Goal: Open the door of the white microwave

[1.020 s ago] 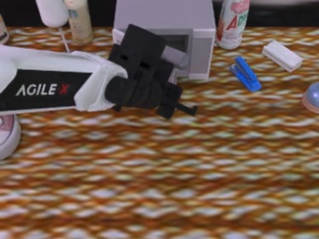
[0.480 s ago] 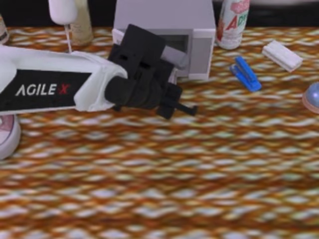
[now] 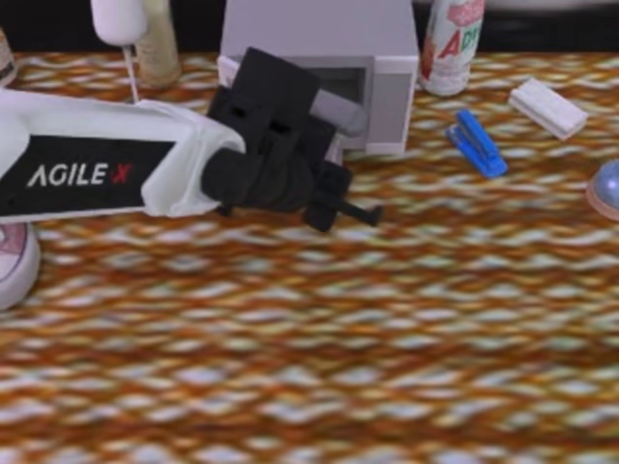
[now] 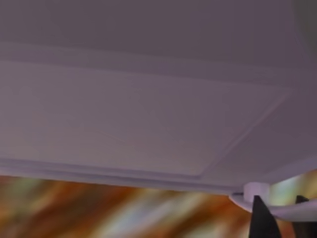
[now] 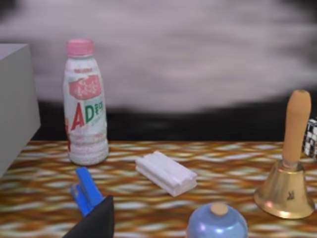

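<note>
At worktop rear, microwave (image 3: 319, 58) has door (image 3: 334, 121) ajar, swung partway out. Left gripper (image 4: 275, 218) sits at the handle (image 4: 262, 201); fingers look pinched round it, w/ tips either side. Pull along the hinge arc, not straight back. Right arm's parked off-view; fingers' state can't tell.

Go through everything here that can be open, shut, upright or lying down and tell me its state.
door: partly open
left gripper: at the door handle
pink-capped bottle: upright, capped
blue stapler: lying flat
brass bell: upright
white block: lying flat
</note>
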